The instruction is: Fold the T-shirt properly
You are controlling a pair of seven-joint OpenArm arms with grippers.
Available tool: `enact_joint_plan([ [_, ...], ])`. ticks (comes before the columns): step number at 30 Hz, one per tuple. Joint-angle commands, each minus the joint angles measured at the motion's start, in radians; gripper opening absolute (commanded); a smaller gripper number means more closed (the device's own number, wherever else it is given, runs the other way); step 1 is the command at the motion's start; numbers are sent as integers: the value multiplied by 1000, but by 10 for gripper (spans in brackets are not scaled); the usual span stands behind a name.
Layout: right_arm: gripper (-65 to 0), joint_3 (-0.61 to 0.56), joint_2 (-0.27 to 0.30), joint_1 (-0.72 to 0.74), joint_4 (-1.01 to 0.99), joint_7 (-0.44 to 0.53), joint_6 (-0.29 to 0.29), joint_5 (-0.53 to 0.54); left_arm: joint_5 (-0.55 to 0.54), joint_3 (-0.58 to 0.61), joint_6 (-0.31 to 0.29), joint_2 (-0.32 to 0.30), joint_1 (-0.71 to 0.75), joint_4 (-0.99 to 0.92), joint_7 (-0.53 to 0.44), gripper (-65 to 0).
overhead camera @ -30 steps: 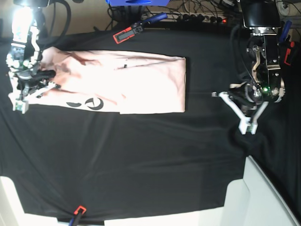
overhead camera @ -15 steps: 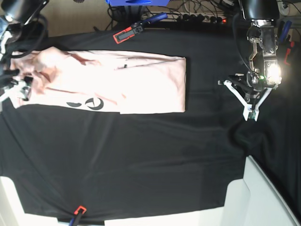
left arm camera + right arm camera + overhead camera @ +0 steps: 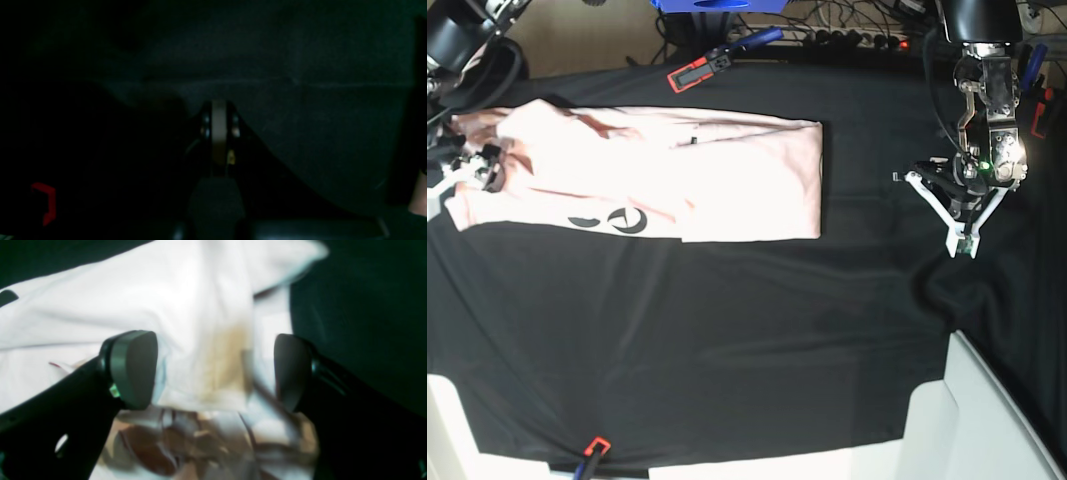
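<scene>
T-shirt (image 3: 752, 185) lies on black cloth (image 3: 727, 340), in upper part of base view, and it is the landmark for all places here. Its end nearer to L gripper (image 3: 964, 246) is folded rather flat, w/ straight edges & corners; the opp. end, at R gripper (image 3: 215, 370), is bunched & wrinkled. Black print (image 3: 627, 220) shows in part along its lower edge, approx. in the middle btwn the two ends. R gripper stands wide, its two dark fingers (image 3: 136, 370) well apart over the bunched end, w/ pale fabric visible in the gap btwn them; the pics show no closed grip on it, and if the fingers touch the fabric, I cannot tell. L gripper is narrow, tips together, w/ no fabric in it; it is well apart from T-shirt, beyond the flat end, over the cloth. Red-and-blue clamp (image 3: 695, 73) is just above T-shirt in base view, near its upper edge. Another clamp, the lower one (image 3: 598, 446), is far below T-shirt in same view, at the cloth's bottom edge. White panel (image 3: 967, 420) is also below T-shirt, toward L gripper's side; second white panel (image 3: 447, 430) is below the bunched end.
</scene>
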Motion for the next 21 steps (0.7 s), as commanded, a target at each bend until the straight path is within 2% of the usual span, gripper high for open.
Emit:
enact_joint_plan([
  [1,-142,3,22,10,-7,1,2,2,2,-4,5,-12,-11,15,-14,-650],
  [5,-142,3,31,11,-32,47,2,2,3,-4,5,-12,-11,17,-14,-650],
  [11,-142,3,79,-6,-29,47,2,1,3,-4,5,-13,-8,14,-14,-650],
  [16,-142,61,80,-16,-32,49,2,-2,3,-4,5,-13,-8,14,-14,-650],
  [21,-142,60,99,-15,-59,49,2,-4,3,-4,5,-13,-8,14,-14,-650],
])
